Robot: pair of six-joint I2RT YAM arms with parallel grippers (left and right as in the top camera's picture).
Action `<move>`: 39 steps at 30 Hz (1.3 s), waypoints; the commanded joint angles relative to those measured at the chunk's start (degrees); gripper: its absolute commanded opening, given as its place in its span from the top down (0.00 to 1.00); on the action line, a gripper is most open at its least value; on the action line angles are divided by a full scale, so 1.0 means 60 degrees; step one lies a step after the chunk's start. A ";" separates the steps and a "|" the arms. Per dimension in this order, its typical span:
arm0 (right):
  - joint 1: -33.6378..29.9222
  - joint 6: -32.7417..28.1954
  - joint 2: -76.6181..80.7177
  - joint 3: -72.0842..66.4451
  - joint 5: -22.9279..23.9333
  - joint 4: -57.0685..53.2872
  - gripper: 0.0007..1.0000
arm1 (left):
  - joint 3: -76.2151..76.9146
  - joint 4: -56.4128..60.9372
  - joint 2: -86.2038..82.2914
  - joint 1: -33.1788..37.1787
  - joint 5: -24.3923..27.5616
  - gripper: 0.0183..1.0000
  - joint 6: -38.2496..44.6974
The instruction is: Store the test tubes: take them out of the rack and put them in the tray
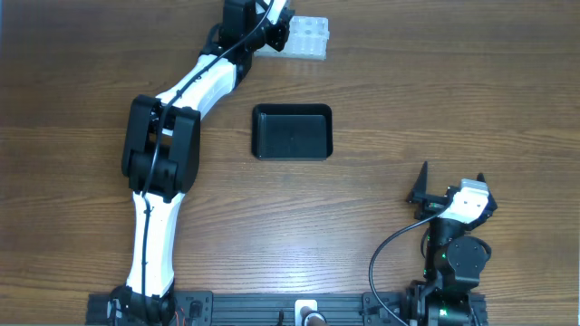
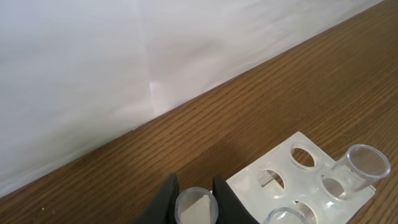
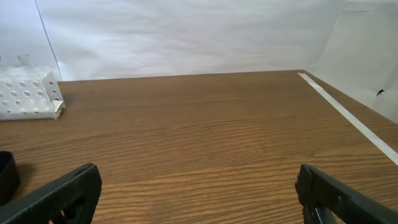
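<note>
We worked at a wooden table. The left arm was stretched up to the table's far edge. The right arm sat back by its base, well apart from the task's things. The black tray lay mid-table with nothing in it that we could see. The clear rack stood beyond the tray, near the far edge.

The left gripper was at one corner of the rack. Its fingers were closed on a tube, one on each side just under the rim. The tube's open mouth faced the wrist camera, so it stood upright, in line with the fingers. It showed just beside the edge of the rack's top plate, and we could not tell whether its lower end sat in a hole. A second tube stood in the rack at its far corner. The rim of a third tube showed near the held one. The right gripper was spread wide and held nothing.

We judged the step in hand to be drawing this tube out. To do it well, we would lift straight along the tube's length until its foot cleared the plate. Any sideways pull could drag or tip the rack, which looked light, or knock the third tube. The grip needed to be firm but not crushing, since the wall looked slick. Over the tray, we would lower the tube and lay it down rather than drop it.
</note>
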 commanded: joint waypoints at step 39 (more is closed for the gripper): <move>0.0000 -0.0044 -0.0011 -0.0080 0.0087 0.0018 0.01 | 0.0200 -1.0196 -0.4007 -0.1220 -0.4430 0.98 -0.6291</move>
